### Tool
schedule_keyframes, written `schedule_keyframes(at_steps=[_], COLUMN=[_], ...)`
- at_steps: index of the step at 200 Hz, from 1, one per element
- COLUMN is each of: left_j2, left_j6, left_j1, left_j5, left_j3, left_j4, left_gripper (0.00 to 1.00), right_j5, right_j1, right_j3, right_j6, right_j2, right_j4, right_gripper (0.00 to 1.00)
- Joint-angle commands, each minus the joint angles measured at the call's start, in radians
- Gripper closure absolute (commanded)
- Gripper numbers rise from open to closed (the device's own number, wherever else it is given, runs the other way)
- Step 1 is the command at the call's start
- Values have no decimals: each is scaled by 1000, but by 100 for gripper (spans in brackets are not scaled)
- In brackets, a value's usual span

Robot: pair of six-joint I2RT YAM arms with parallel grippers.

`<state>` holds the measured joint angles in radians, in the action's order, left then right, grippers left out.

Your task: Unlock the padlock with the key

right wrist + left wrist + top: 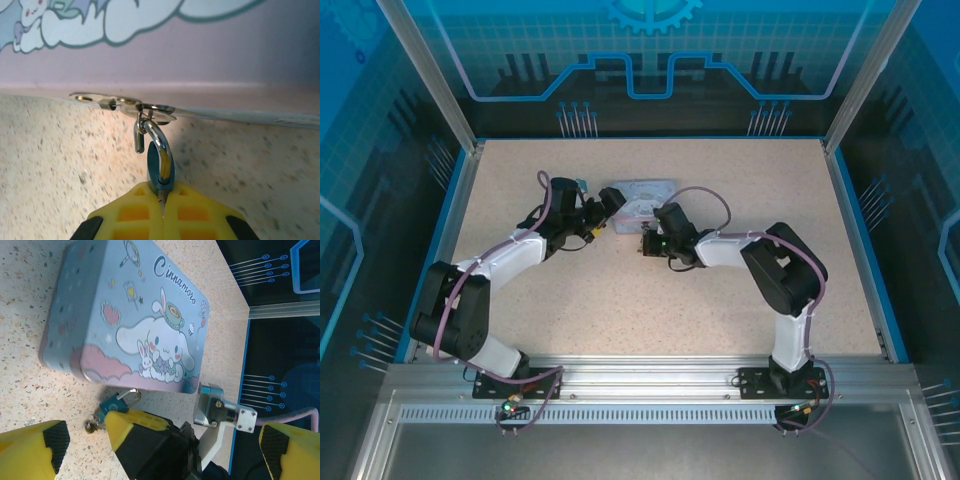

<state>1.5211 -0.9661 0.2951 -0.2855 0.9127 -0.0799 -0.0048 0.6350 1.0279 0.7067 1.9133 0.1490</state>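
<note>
Speckled beige worktop (pixel 620 300) lies open toward its near, left and right edges. A pale blue rectangular cartoon tin (pixel 642 193) sits nearer the far edge, with both arms crowding its near side. The right gripper (pixel 162 200) is clenched on the tiny teal padlock (pixel 160 176), which is hooked through the tin's clasp. A small brassy key (pixel 91 427) sits just beside the lock's base. The left gripper (pixel 608 205) gapes wide close by.
</note>
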Motion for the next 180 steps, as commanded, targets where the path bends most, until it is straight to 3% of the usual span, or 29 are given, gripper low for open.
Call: schedule_keyframes(at_steps=[1, 60, 123, 180], left_j2=[-35, -8, 136, 217], left_j6=[7, 72, 302, 385], left_j1=[-11, 17, 119, 168], left_j5=[-22, 23, 234, 348], left_j3=[26, 37, 222, 256], left_j4=[24, 99, 342, 412], left_gripper=[1, 1, 1, 1], right_j5=[-50, -187, -315, -362], right_j1=[-25, -126, -193, -220], right_j3=[-63, -241, -307, -360], right_j6=[-84, -36, 51, 134], right_j2=[-68, -140, -131, -114], right_j4=[-98, 34, 171, 273], right_gripper=[100, 100, 100, 100])
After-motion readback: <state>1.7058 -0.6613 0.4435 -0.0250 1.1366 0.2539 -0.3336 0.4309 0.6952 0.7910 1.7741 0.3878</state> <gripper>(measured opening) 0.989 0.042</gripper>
